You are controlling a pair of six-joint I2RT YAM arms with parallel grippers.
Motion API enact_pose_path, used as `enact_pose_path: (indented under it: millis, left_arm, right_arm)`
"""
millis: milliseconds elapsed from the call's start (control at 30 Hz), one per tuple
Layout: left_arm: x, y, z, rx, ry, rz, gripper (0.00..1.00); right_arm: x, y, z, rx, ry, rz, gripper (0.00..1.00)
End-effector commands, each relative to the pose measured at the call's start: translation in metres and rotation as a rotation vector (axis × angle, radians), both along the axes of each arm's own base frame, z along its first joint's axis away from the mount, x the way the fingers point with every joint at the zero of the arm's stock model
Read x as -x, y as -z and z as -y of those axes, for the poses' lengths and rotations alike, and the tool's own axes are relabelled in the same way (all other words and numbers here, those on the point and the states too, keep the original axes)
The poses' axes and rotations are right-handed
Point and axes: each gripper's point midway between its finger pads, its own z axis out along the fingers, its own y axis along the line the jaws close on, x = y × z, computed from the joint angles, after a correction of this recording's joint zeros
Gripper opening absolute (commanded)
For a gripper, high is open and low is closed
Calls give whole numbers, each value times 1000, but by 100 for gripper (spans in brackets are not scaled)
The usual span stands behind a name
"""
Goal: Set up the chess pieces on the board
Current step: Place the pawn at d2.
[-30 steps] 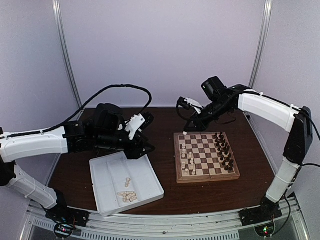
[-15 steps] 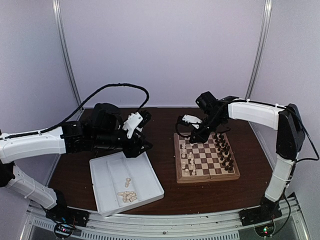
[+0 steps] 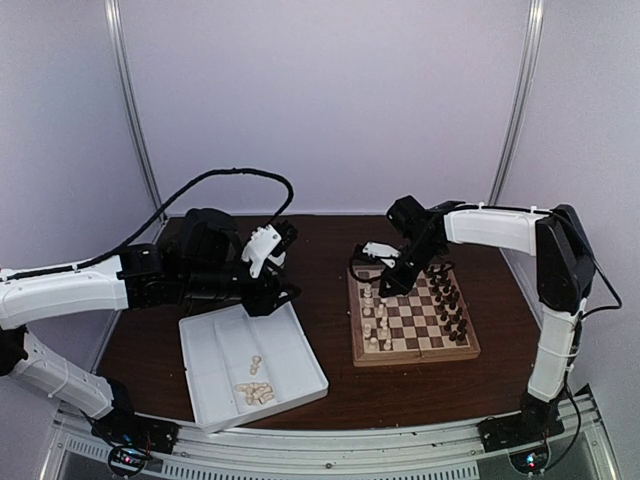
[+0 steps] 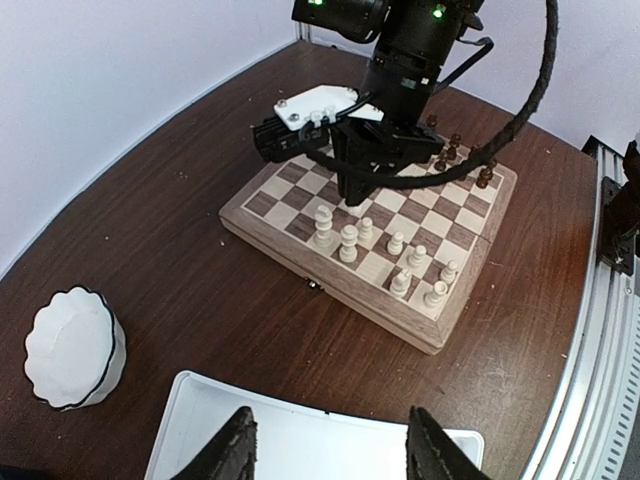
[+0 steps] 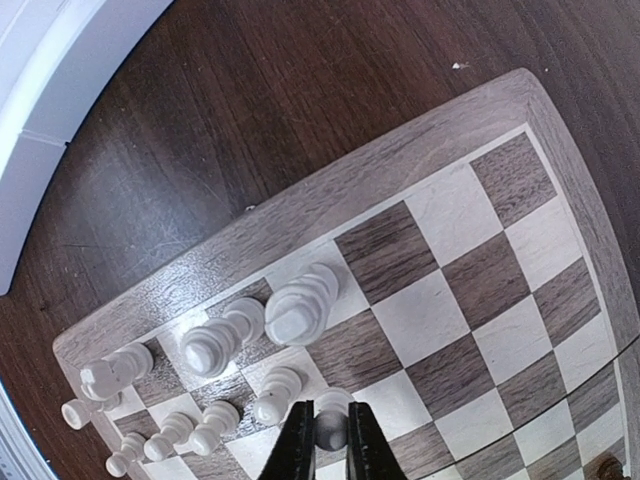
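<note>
A dark wooden counter (image 5: 300, 80) is lying under everything, with pale walls rising behind it. My right hand (image 5: 326, 448) is clenching a cream pawn (image 5: 331, 410) by its head, fingertips pointing down at a slant over the chessboard (image 5: 420, 140), on the second rank of the cream side. I cannot tell whether its base is touching the square yet. Just beside it, neighbouring pawns (image 5: 275, 392) are standing in the same row, with taller cream pieces (image 5: 300, 305) behind them on the edge rank. To do this well, I am judging that I should be lowering straight, centring on the free square, and parting my fingers only slightly so they are not brushing those neighbours. My left hand (image 4: 330, 455) is hanging half open and empty over the white tray (image 3: 290, 345), where loose cream pieces (image 3: 255, 392) are lying. The dark pieces (image 3: 450, 300) are lining the opposite side of the board.
</note>
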Motion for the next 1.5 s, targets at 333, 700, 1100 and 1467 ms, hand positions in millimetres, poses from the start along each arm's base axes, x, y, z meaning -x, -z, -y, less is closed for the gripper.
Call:
enact_pose_path:
  millis: [333, 700, 1100, 1467]
  left_arm:
    - [0, -1, 1, 19, -9, 3, 51]
    - [0, 2, 1, 18, -9, 0, 51]
    - [1, 2, 0, 24, -10, -1, 51]
    - [1, 1, 0, 23, -9, -1, 51]
  right_arm:
    - [-8, 12, -9, -21, 12, -38, 11]
    - [-12, 14, -12, -32, 21, -29, 12]
    - [-13, 19, -12, -30, 23, -31, 16]
    - [-12, 10, -10, -33, 29, -12, 26]
